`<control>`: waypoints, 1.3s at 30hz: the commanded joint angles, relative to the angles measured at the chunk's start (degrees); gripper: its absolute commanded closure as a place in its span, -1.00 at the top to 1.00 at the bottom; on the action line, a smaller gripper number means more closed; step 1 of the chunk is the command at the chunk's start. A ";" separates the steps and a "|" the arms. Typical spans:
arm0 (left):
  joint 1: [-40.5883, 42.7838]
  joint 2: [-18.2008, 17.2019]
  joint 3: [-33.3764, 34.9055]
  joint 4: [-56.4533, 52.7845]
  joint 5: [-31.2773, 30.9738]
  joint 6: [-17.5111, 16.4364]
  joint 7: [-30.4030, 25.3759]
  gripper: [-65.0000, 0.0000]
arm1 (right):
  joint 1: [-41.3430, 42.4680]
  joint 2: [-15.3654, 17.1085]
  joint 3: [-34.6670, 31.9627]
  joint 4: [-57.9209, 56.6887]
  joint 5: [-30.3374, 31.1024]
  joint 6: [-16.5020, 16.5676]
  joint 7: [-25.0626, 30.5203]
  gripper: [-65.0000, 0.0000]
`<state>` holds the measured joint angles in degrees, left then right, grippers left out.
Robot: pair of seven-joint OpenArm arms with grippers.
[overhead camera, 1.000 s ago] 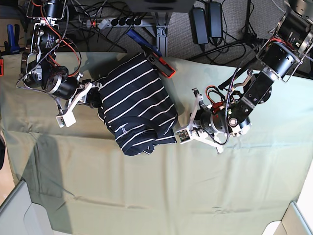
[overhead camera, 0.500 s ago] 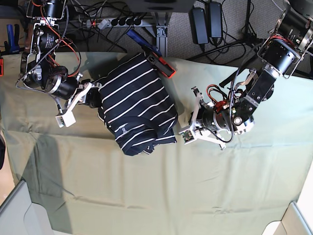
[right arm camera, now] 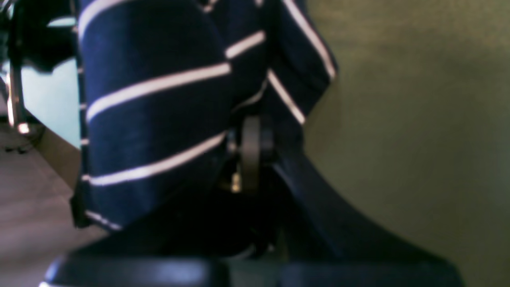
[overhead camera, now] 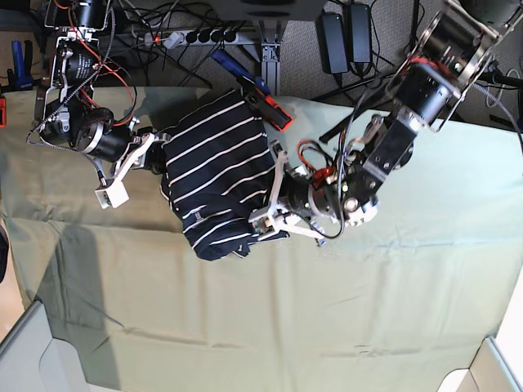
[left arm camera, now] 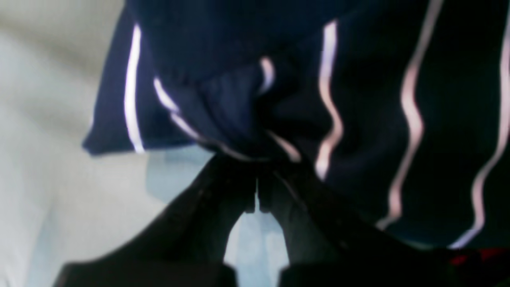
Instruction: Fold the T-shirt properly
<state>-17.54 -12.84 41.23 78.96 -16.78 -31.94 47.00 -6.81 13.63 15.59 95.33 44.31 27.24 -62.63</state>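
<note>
The navy white-striped T-shirt [overhead camera: 216, 171] lies bunched and partly folded on the olive table cloth [overhead camera: 286, 310], at the back left of centre. My left gripper [overhead camera: 266, 220] is at the shirt's lower right edge. In the left wrist view it [left arm camera: 257, 175] is shut, over a fold of the T-shirt [left arm camera: 358, 79]. My right gripper [overhead camera: 155, 163] is at the shirt's left edge. In the right wrist view it [right arm camera: 251, 151] is shut on the T-shirt [right arm camera: 151, 99], whose fabric drapes over the fingers.
A blue and orange clamp [overhead camera: 265, 102] lies at the table's back edge, touching the shirt's top corner. A power strip [overhead camera: 196, 37] and cables sit behind the table. Grey bins stand at the front left corner [overhead camera: 24, 351] and front right corner [overhead camera: 490, 367].
My left arm has swung left from the open cloth to the shirt's lower right edge. The shirt's lower part has shifted slightly left. The right arm has barely moved.
</note>
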 commanded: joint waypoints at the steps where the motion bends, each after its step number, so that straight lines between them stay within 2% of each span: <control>1: -2.08 1.05 0.04 -1.49 1.20 0.20 -0.22 -1.00 | 0.42 0.63 0.28 1.05 1.20 5.11 0.44 -1.00; 8: -9.79 3.32 0.04 -10.97 1.11 -0.81 -2.10 -1.00 | -0.46 0.59 0.28 1.05 4.13 5.11 -1.07 -1.00; 17: -16.76 10.32 0.04 -23.23 1.16 -0.92 -3.98 -1.00 | -0.52 0.44 0.28 1.05 8.09 5.14 -3.65 -1.00; 21: -18.71 11.19 0.04 -26.32 1.14 -0.90 -4.42 -1.00 | -0.52 -0.02 0.28 1.05 8.22 5.14 -3.82 -1.00; 26: -20.72 9.53 0.04 -26.40 1.11 -0.35 -4.52 -1.00 | -0.48 0.02 0.46 1.05 8.15 5.14 -3.58 -1.00; 30: -22.99 6.43 -1.07 -24.59 0.68 4.98 -3.30 -1.00 | -0.28 0.07 1.53 1.11 6.97 5.14 -2.93 -1.00; 36: -21.33 0.09 -7.19 -12.94 -8.39 4.70 4.39 -1.00 | 0.13 0.07 3.48 2.21 5.57 5.14 -1.42 -1.00; 39: -18.32 -3.37 -10.47 -4.55 -10.75 4.11 6.91 -1.00 | 0.44 1.20 4.74 3.96 4.96 5.11 -1.46 -1.00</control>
<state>-33.91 -16.10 31.18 73.60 -27.09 -27.62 54.68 -6.98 13.87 19.81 98.08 48.03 27.24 -65.17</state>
